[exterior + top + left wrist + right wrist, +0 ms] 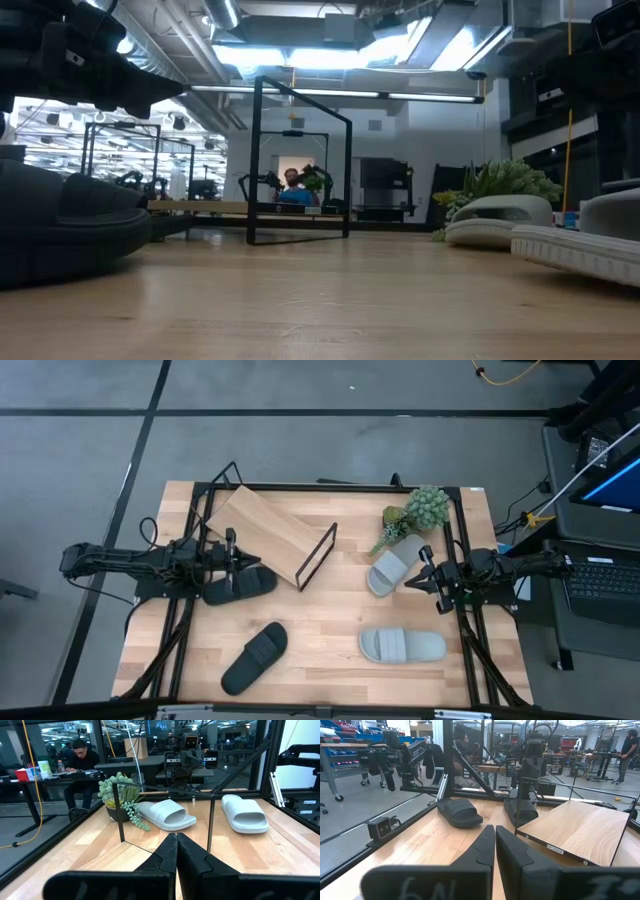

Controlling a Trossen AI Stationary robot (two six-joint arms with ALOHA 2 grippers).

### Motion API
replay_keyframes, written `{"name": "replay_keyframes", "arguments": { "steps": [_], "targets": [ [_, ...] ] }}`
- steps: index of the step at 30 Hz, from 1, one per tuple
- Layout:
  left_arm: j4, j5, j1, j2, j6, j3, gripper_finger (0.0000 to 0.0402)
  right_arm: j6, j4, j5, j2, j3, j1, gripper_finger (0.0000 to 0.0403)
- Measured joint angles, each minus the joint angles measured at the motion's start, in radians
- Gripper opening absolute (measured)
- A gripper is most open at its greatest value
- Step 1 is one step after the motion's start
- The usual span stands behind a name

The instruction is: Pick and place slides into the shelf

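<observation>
Left hand (232, 563) over black slide (240, 584)

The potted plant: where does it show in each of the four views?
High view: the plant sits at the table's far right, touching a grey slide.
Low view: right of centre, behind that grey slide.
Left wrist view: left of centre, beside the same slide.
Right wrist view: not in it.
Shared landmark: the shelf's black wire end loop.
</observation>
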Motion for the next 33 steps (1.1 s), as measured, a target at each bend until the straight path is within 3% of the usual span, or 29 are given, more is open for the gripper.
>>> {"name": "replay_keyframes", "arguments": {
  "steps": [33],
  "targets": [
    [0.000,0.000,0.000,0.000,0.000,0.000,0.0000,-0.050,0.000,0.000,0.000,0.000,0.000,0.0019]
  ]
}}
